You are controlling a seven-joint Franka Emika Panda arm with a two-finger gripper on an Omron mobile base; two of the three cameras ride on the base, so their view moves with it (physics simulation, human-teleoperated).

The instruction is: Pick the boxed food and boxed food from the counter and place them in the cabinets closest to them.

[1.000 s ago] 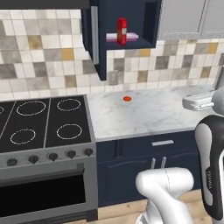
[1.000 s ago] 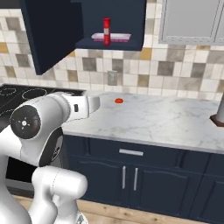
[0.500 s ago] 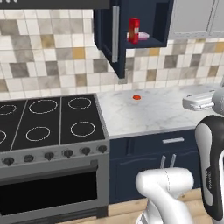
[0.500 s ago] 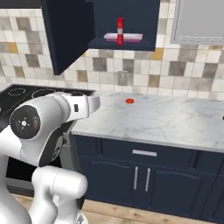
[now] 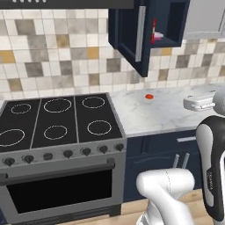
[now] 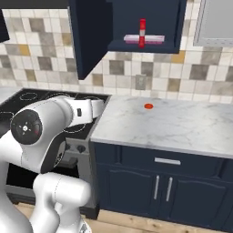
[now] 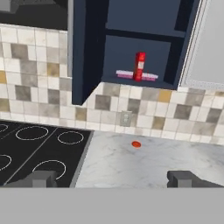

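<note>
Marble, white with grey veins, makes up the counter (image 5: 158, 112) in the left base view. A small flat red disc (image 5: 149, 96) lies near its back edge. Above, a dark navy wall cabinet (image 5: 173, 26) hangs open, its door (image 5: 132, 37) swung towards the black stove (image 5: 57, 121). Behind the door's edge, a sliver of a tall red upright box (image 5: 153, 33) stands on the cabinet shelf.

From the right base view the red box (image 6: 142, 32) is plain, its long axis vertical, standing on the shelf in front of a flat pink-and-white thing (image 6: 144, 39). So one boxed food looks already stored. I see no blue box on the counter (image 6: 182, 129).

In the hand view the two-finger gripper (image 7: 113, 178) has its dark fingertips (image 7: 40, 178) spread wide, with nothing between them. The red box (image 7: 140, 66) lies straight ahead and well above the fingers, far off, and the counter (image 7: 144, 164) sits below it. The second box would have to be found elsewhere before any reach.
</note>
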